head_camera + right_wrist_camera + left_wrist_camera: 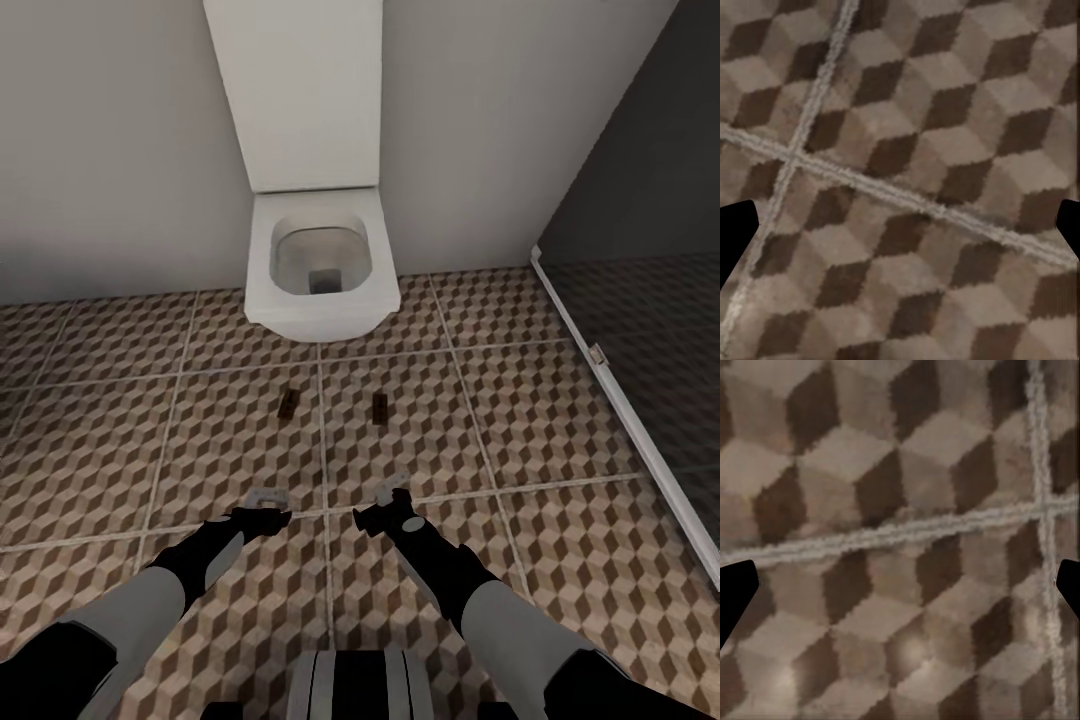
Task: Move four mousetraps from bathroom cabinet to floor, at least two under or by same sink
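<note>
Two small mousetraps (288, 403) (380, 408) lie flat on the cube-pattern bathroom floor (560, 420), side by side but apart, just in front of a white toilet (318, 268). The left gripper (266, 497) and the right gripper (392, 488) hang low over the tiles, nearer the robot than the traps. Both have their fingers spread wide apart and hold nothing. A dark glass wall (650, 300) stands at the right.
</note>
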{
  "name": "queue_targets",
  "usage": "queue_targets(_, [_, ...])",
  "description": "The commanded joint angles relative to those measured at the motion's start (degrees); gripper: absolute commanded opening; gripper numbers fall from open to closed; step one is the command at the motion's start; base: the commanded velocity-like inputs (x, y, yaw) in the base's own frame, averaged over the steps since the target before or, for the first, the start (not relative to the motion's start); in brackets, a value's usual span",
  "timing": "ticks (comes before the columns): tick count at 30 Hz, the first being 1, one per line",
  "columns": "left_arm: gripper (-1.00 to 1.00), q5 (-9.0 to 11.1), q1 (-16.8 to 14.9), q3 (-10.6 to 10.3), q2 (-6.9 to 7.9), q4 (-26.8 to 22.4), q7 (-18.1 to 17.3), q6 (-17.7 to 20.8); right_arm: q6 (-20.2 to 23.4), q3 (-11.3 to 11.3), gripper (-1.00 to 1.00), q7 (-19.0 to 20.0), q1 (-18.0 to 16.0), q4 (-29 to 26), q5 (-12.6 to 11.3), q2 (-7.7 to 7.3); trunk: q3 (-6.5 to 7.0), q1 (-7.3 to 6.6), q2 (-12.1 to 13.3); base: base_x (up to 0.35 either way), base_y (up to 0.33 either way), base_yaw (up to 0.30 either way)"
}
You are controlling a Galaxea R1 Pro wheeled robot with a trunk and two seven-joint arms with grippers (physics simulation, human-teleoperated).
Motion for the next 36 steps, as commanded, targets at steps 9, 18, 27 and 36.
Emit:
queue_targets(9, [1.0, 0.3, 0.0, -0.2, 0.08, -0.1, -0.2, 0.2, 0.3, 0.2, 1.0, -0.2, 0.0, 0.0, -0.3, 0.0, 1.59, -1.99, 3.6, 0.0, 0.0, 0.0])
queue_targets(18, [1.0, 0.3, 0.0, -0.2, 0.07, 0.0, -0.2, 0.2, 0.3, 0.2, 1.0, -0.2, 0.0, 0.0, -0.3, 0.0, 3.21, -3.96, 7.2, 0.0, 0.0, 0.0])
queue_targets(27, [1.0, 0.4, 0.0, -0.2, 0.03, 0.0, -0.2, 0.2, 0.3, 0.2, 1.0, -0.2, 0.0, 0.0, -0.3, 0.0, 4.82, -5.94, 10.8, 0.0, 0.0, 0.0])
queue_targets(36, [1.0, 0.4, 0.0, -0.2, 0.0, 0.0, -0.2, 0.2, 0.3, 0.2, 1.0, -0.2, 0.0, 0.0, -0.3, 0.0, 6.44, -7.92, 14.4, 0.0, 0.0, 0.0])
